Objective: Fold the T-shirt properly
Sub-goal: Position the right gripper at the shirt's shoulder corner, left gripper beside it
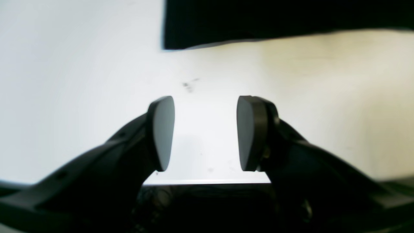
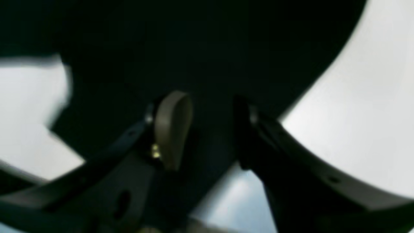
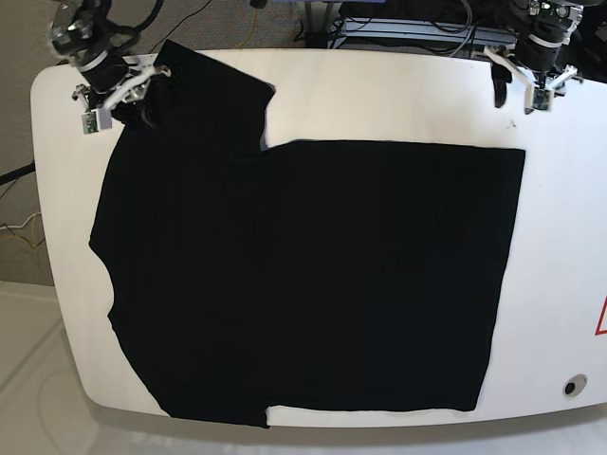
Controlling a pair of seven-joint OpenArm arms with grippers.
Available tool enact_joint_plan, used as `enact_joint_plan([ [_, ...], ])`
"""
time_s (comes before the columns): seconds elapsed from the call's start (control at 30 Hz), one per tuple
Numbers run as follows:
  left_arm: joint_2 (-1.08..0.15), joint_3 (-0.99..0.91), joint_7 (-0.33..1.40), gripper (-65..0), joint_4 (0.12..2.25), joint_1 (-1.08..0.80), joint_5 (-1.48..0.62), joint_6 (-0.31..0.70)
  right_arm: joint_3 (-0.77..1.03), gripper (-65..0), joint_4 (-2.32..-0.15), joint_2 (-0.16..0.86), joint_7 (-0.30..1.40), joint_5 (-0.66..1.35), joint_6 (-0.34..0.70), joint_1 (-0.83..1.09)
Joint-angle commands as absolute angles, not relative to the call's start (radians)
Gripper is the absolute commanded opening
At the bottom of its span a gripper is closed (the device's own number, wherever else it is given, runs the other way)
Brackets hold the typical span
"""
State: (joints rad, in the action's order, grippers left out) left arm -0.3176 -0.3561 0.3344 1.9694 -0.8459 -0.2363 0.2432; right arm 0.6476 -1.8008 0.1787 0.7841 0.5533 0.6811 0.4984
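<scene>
The black T-shirt [image 3: 303, 275] lies spread flat on the white table [image 3: 379, 95], one sleeve reaching toward the far left corner. My right gripper [image 3: 104, 102] sits over that sleeve. In the right wrist view its jaws [image 2: 208, 106] stand apart over blurred black cloth [image 2: 194, 48], and no pinch shows. My left gripper [image 3: 522, 95] hovers over bare table at the far right, just beyond the shirt's corner [image 1: 275, 19]. In the left wrist view it [image 1: 206, 103] is open with only white table between its pads.
Cables and dark equipment [image 3: 408, 28] sit beyond the table's far edge. A red mark [image 3: 600, 318] and a small round hole [image 3: 569, 386] are near the right edge. The shirt's hem lies close to the table's near edge.
</scene>
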Motion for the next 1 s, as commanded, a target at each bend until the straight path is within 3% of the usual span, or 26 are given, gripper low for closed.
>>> enact_joint_plan([
  [0.0, -0.350, -0.373, 0.302, -37.9, 1.981, -0.861, -0.241, 0.253, 0.677, -38.6, -1.774, 0.220, 0.785, 0.576, 0.668, 0.474],
  [0.23, -0.354, -0.374, 0.307, -40.6, 1.969, -0.851, -0.251, 0.304, 0.738, -38.0, -1.691, 0.239, 0.832, 0.665, 0.683, 0.430],
  [0.5, -0.308, -0.372, 0.362, -40.0, 2.004, -0.794, -0.245, 0.277, 0.821, -38.6, -1.622, 0.225, 0.884, 0.738, 0.681, 0.431],
  [0.7, -0.267, -0.384, 0.418, -39.9, 2.071, -0.797, -0.225, 0.226, 0.845, -35.3, -1.553, 0.254, 0.915, 0.760, 0.693, 0.437],
  [0.97, -0.268, -0.383, 0.412, -39.1, 2.053, -0.790, -0.232, 0.232, 0.851, -36.1, -1.543, 0.270, 0.917, 0.758, 0.697, 0.441],
])
